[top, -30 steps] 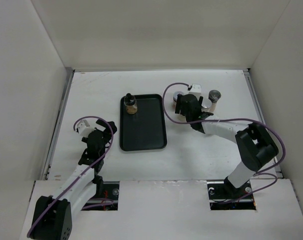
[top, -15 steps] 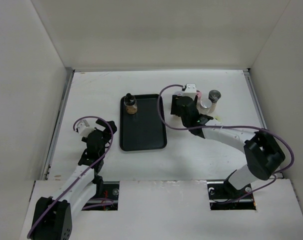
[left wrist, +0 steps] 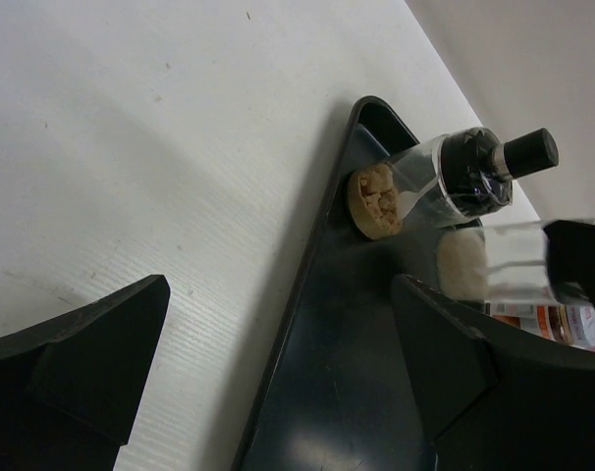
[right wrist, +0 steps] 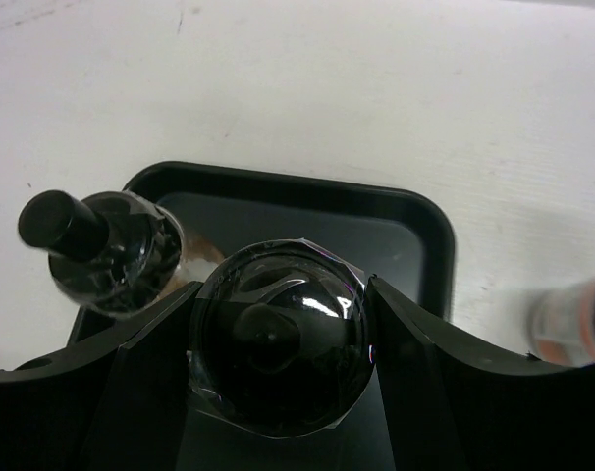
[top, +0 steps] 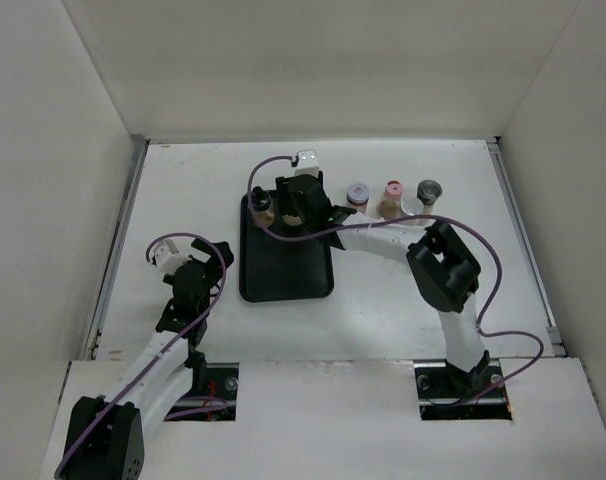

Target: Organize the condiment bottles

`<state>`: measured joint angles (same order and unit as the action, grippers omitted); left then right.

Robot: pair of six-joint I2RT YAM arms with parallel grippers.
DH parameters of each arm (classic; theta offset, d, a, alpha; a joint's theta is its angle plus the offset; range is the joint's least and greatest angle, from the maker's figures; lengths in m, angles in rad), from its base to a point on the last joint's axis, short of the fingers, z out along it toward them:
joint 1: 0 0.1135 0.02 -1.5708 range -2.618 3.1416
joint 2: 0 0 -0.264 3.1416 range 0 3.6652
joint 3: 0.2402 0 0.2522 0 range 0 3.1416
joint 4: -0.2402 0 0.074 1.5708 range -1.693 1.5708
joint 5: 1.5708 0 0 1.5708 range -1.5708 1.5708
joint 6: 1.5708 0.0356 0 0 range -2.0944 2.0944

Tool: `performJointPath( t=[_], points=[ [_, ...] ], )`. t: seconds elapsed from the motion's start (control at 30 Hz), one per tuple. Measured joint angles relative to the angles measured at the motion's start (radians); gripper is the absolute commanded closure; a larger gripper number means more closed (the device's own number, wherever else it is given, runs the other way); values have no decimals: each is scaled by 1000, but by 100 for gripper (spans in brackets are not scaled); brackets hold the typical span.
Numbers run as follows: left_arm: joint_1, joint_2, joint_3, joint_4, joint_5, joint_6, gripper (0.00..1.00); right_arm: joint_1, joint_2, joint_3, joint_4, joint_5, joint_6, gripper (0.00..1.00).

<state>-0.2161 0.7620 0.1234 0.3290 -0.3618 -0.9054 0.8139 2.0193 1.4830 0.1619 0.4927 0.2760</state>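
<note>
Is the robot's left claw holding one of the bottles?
No, the left gripper has its fingers apart, with only bare table and the edge of the black tray between them.

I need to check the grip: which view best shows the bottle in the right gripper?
Right wrist: the gripped bottle sits between both fingers, cap toward the camera. Left wrist shows only its pale base side-on; top external hides it under the right gripper.

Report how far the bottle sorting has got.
Done: one black-capped bottle stands in the far left corner of the black tray. In hand: the right gripper grips a second jar over the tray, beside it. Left: at least three bottles on the table right of the tray; the left gripper is open and empty.
</note>
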Motion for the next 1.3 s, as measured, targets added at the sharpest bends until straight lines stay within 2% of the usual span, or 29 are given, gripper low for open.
performJointPath(
  t=[0.17, 0.27, 0.33, 0.47, 0.63, 0.7, 0.8, 0.83, 0.9, 1.0, 1.07, 1.3],
  points=[
    [0, 9, 0, 4, 1, 0, 0, -1, 123, 111, -27, -24, -3, 45],
    [0, 20, 0, 5, 3, 0, 0, -1, 161, 149, -29, -30, -4, 32],
    [0, 26, 0, 7, 3, 0, 0, -1, 166, 159, -31, -31, 0, 19],
    [0, 43, 0, 12, 7, 0, 0, -1, 163, 159, -23, -33, 16, 9],
    [0, 45, 0, 20, 8, 0, 0, -1, 48, 41, -12, -41, 21, 9],
    [0, 45, 0, 20, 8, 0, 0, -2, -38, -29, 2, -40, 22, 15],
    [0, 43, 0, 20, 8, 0, 0, -15, -173, -130, 42, -40, 20, 32],
    [0, 43, 0, 20, 8, 0, 0, -25, -212, -159, 59, -37, 22, 33],
    [0, 42, 0, 21, 8, 0, 0, -57, -267, -208, 94, -29, 28, 30],
    [0, 46, 0, 24, 8, 0, 0, -125, -294, -258, 112, -2, 35, 16],
    [0, 51, 0, 25, 8, 0, 0, -168, -286, -283, 108, 16, 35, 10],
    [-1, 52, 0, 26, 7, 0, 0, -239, -227, -304, 83, 42, 45, 4]
  ],
)
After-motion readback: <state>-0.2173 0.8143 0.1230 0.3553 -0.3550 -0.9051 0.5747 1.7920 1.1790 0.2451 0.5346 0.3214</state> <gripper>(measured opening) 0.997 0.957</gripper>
